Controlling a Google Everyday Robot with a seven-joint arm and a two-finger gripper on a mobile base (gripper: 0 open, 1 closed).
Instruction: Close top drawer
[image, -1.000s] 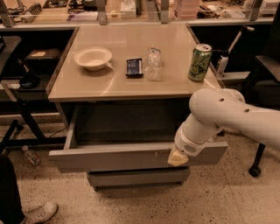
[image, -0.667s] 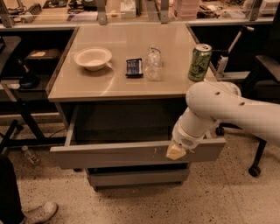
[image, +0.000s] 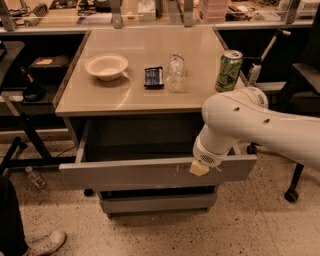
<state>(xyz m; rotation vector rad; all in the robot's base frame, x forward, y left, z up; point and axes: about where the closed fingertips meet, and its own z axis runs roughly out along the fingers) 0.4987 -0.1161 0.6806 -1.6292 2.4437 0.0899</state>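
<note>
The arm is a thick, smooth tube in glossy white with a rounded shell. It swells into a bulbous joint that carries a few small dark dots, possibly screw recesses. Below the joint the shell narrows to a short white collar edged with a row of fine dark marks. The gripper is a small, pale yellowish tip at the front panel of the top drawer, right of centre.
</note>
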